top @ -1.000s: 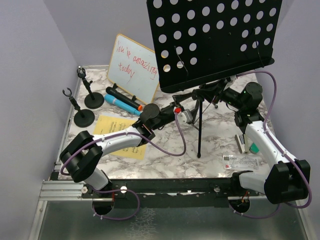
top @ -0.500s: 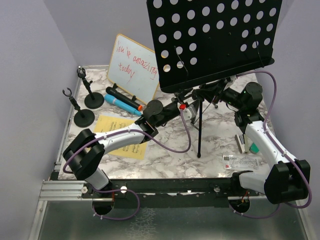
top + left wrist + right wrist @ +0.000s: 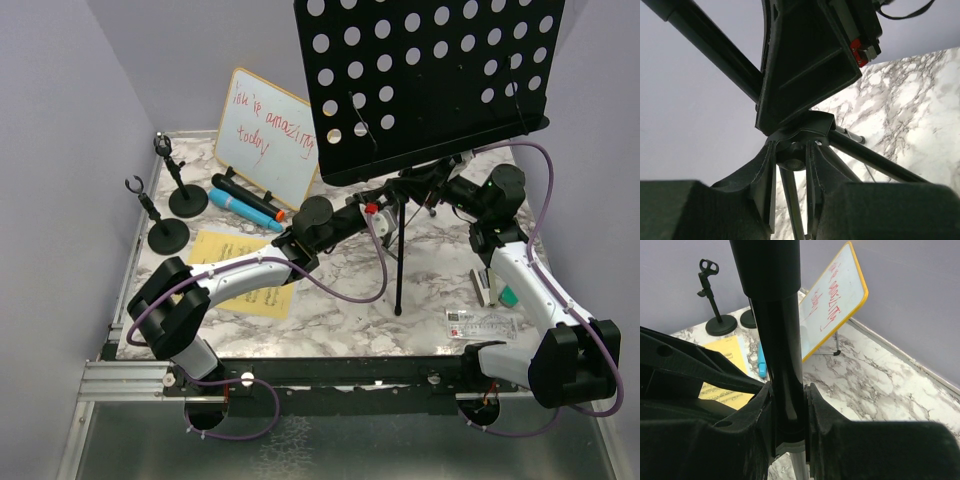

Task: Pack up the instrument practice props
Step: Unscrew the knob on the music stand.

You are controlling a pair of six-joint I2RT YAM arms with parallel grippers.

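The tall black perforated music desk [image 3: 430, 80] stands on its tripod at the back right. My right gripper [image 3: 788, 405] is shut on the stand's black pole [image 3: 777, 340] just under the desk. My left gripper [image 3: 790, 165] reaches in from the left, its jaws pressed on either side of the round knob [image 3: 791, 156] at the tripod hub. On the table to the left lie a black microphone [image 3: 245, 195], a blue microphone [image 3: 235, 205] and yellow sheet music [image 3: 225, 250]. Two round-based mic holders [image 3: 185, 195] [image 3: 165, 230] stand there too.
A wood-framed whiteboard [image 3: 268, 135] with red writing leans behind the microphones. A small stapler [image 3: 487, 285] and a clear ruler [image 3: 480, 323] lie at the right front. A tripod leg [image 3: 398, 260] comes down to mid-table. Purple walls close in on three sides.
My left gripper has moved only slightly at the tripod hub, and its jaws have narrowed onto the knob. The right arm has held still on the pole.
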